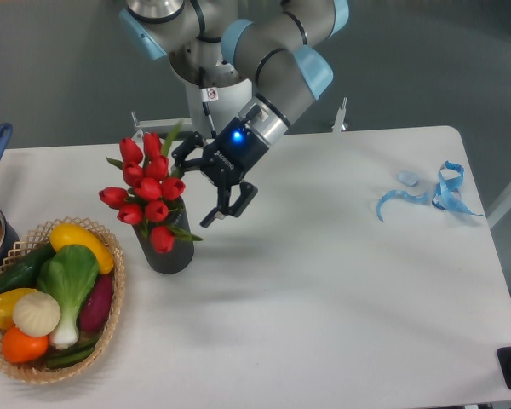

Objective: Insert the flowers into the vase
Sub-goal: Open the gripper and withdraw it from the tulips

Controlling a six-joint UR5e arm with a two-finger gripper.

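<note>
From the fixed camera, the flowers (149, 194) stand in the vase (167, 249) near the table's (341, 290) left edge. The gripper (211, 183) hangs just right of the blooms, fingers spread, grasping nothing. A wicker basket (112, 319) of vegetables sits beside the vase at the front-left corner; blue ribbon (434, 196) lies near the right edge.
</note>
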